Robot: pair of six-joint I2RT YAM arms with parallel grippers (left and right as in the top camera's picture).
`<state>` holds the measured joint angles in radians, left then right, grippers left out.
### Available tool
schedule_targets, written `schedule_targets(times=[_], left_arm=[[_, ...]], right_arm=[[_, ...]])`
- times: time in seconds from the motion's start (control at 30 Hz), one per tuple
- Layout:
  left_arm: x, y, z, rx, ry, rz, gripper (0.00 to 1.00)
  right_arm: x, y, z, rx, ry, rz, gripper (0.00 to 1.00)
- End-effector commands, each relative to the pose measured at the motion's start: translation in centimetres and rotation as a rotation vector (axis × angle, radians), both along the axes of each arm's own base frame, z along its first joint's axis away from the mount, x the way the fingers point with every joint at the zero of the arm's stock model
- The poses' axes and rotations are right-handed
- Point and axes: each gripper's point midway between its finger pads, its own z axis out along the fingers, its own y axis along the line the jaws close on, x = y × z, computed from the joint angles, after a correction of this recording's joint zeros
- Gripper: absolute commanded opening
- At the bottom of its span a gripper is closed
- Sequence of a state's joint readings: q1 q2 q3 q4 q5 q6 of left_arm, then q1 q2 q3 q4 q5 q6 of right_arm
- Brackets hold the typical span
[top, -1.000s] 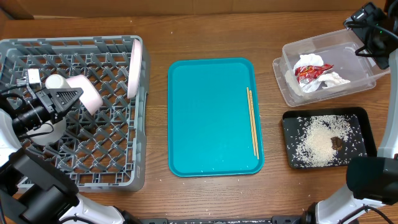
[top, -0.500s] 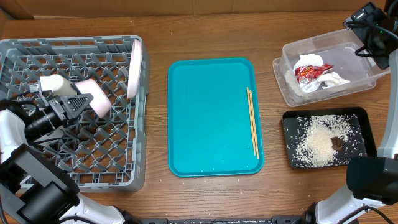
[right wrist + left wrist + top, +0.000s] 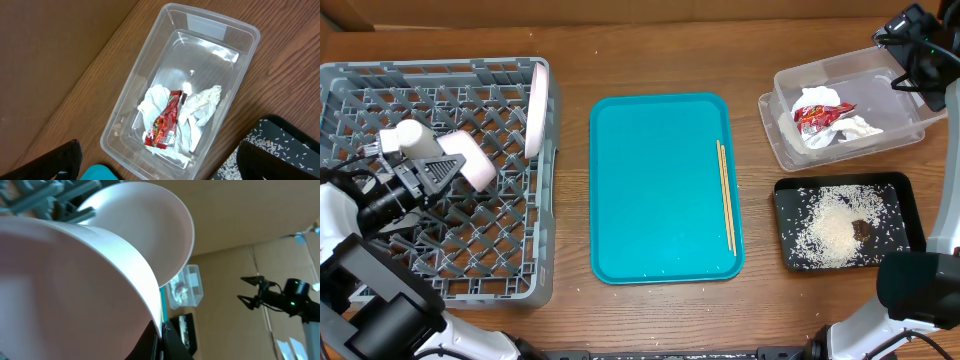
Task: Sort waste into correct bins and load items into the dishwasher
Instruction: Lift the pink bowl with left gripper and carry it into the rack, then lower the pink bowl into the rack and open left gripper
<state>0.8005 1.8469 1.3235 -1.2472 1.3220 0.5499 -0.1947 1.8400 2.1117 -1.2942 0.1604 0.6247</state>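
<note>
My left gripper [image 3: 453, 168] is shut on the rim of a small white bowl [image 3: 472, 160] and holds it tilted over the middle of the grey dish rack [image 3: 440, 290]. In the left wrist view the jaws [image 3: 160, 341] pinch the bowl's edge [image 3: 75, 280]. A white plate [image 3: 535, 108] stands on edge at the rack's right wall. A small white cup-like shape [image 3: 406, 136] sits beside my left gripper. The chopsticks [image 3: 725, 195] lie on the teal tray [image 3: 660, 190]. My right gripper [image 3: 157, 155] is open and empty above the clear tub [image 3: 125, 125].
The clear tub [image 3: 790, 85] holds the red wrapper [image 3: 817, 117] and white tissue [image 3: 855, 128]. The black tray [image 3: 905, 200] below it holds rice [image 3: 830, 232] and a brown lump [image 3: 861, 230]. Wooden table lies between rack, teal tray and bins.
My left gripper carried the bowl to the right over the rack, then eased slightly back to the left. The right arm has not moved.
</note>
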Motion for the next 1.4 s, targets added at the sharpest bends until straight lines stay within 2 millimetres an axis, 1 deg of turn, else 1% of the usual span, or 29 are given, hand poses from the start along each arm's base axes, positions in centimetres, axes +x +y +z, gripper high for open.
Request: schedule_targets(times=[0.0, 0.13, 0.23, 0.27, 0.33, 0.43, 0.47, 0.5, 0.6, 0.63, 0.67, 0.7, 0.73, 0.77, 0.87, 0.93, 0.97, 1.03, 1.1, 1.13, 1.17, 1.2, 1.3, 1.37], left_arm=[[-0.6, 0.4, -1.2, 0.039, 0.053, 0.003, 0.04], [-0.6, 0.6, -1.7, 0.072, 0.063, -0.002, 0.04], [-0.8, 0.7, -2.3, 0.087, 0.100, -0.004, 0.07], [-1.0, 0.8, -2.6, 0.089, 0.132, -0.001, 0.05], [-1.3, 1.0, -3.3, 0.090, 0.202, 0.012, 0.04], [-1.9, 1.8, -4.1, 0.107, 0.317, 0.040, 0.05], [-2.1, 2.1, -4.3, 0.110, 0.352, 0.050, 0.08], [-2.6, 2.6, -4.2, 0.118, 0.411, 0.064, 0.13], [-3.4, 3.1, -3.5, 0.158, 0.481, 0.060, 0.22], [-3.7, 3.4, -3.3, 0.175, 0.517, 0.063, 0.27], [-4.1, 3.8, -3.2, 0.195, 0.567, 0.074, 0.36], [-4.6, 4.3, -3.3, 0.219, 0.630, 0.093, 0.46], [-5.2, 4.9, -3.3, 0.248, 0.697, 0.117, 0.68], [-5.8, 5.7, -3.4, 0.282, 0.762, 0.145, 1.00], [-7.3, 7.7, -3.1, 0.359, 0.916, 0.241, 1.00], [-7.3, 8.1, -2.4, 0.366, 0.927, 0.267, 1.00], [-7.0, 8.1, -2.0, 0.366, 0.915, 0.270, 0.98], [-6.1, 7.9, -1.0, 0.350, 0.870, 0.270, 0.91], [-4.9, 7.2, -0.3, 0.327, 0.799, 0.245, 0.75], [-4.2, 6.8, 0.1, 0.324, 0.750, 0.224, 0.66], [-3.5, 6.6, 0.2, 0.330, 0.710, 0.211, 0.29], [-2.7, 6.6, 0.2, 0.343, 0.683, 0.210, 0.04], [-0.6, 6.4, -0.3, 0.416, 0.618, 0.195, 0.04], [0.2, 6.0, -1.3, 0.468, 0.635, 0.194, 0.04]], right_arm=[[0.0, 0.1, 0.4, -0.007, -0.010, 0.003, 1.00], [0.0, 0.1, 0.4, -0.006, -0.010, 0.003, 1.00], [0.0, 0.1, 0.4, -0.007, -0.010, 0.003, 1.00], [0.0, 0.1, 0.4, -0.007, -0.010, 0.003, 1.00], [0.0, 0.1, 0.4, -0.007, -0.010, 0.003, 1.00], [0.0, 0.1, 0.4, -0.007, -0.010, 0.003, 1.00], [0.0, 0.1, 0.4, -0.006, -0.010, 0.003, 1.00], [0.0, 0.1, 0.4, -0.006, -0.010, 0.003, 1.00], [0.0, 0.1, 0.4, -0.006, -0.010, 0.003, 1.00], [0.0, 0.1, 0.4, -0.007, -0.010, 0.003, 1.00], [0.0, 0.1, 0.4, -0.006, -0.010, 0.003, 1.00], [0.0, 0.1, 0.4, -0.007, -0.010, 0.003, 1.00], [0.0, 0.1, 0.4, -0.007, -0.010, 0.003, 1.00], [0.0, 0.1, 0.4, -0.006, -0.010, 0.003, 1.00], [0.0, 0.1, 0.4, -0.007, -0.010, 0.003, 1.00], [0.0, 0.1, 0.4, -0.006, -0.010, 0.003, 1.00], [0.0, 0.1, 0.4, -0.007, -0.010, 0.003, 1.00], [0.0, 0.1, 0.4, -0.006, -0.010, 0.003, 1.00], [0.0, 0.1, 0.4, -0.006, -0.010, 0.003, 1.00], [0.0, 0.1, 0.4, -0.007, -0.010, 0.003, 1.00], [0.0, 0.1, 0.4, -0.006, -0.010, 0.003, 1.00], [0.0, 0.1, 0.4, -0.007, -0.010, 0.003, 1.00], [0.0, 0.1, 0.4, -0.007, -0.010, 0.003, 1.00], [0.0, 0.1, 0.4, -0.006, -0.010, 0.003, 1.00]])
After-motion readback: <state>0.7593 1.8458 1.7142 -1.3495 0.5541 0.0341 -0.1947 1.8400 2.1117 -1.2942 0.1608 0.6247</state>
